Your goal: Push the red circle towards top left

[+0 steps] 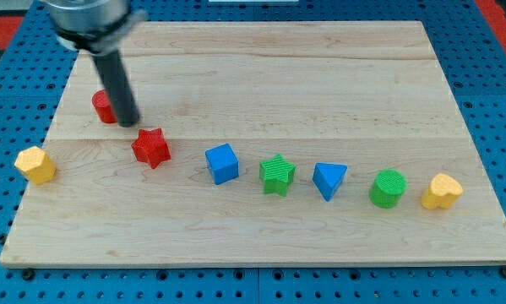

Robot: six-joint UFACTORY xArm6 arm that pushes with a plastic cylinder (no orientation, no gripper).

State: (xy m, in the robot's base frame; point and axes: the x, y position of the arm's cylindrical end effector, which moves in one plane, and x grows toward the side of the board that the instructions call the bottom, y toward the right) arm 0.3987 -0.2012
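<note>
The red circle (102, 105) lies near the board's left side, partly hidden behind my rod. My tip (130, 123) rests on the board at the circle's lower right edge, touching or nearly touching it. A red star (151, 148) sits just below and to the right of the tip.
A yellow hexagon block (35, 165) sits at the board's left edge. A row runs to the right: blue cube (222, 163), green star (277, 174), blue triangle (329, 179), green circle (389, 187), yellow heart (441, 192). The wooden board (278, 67) lies on a blue pegboard.
</note>
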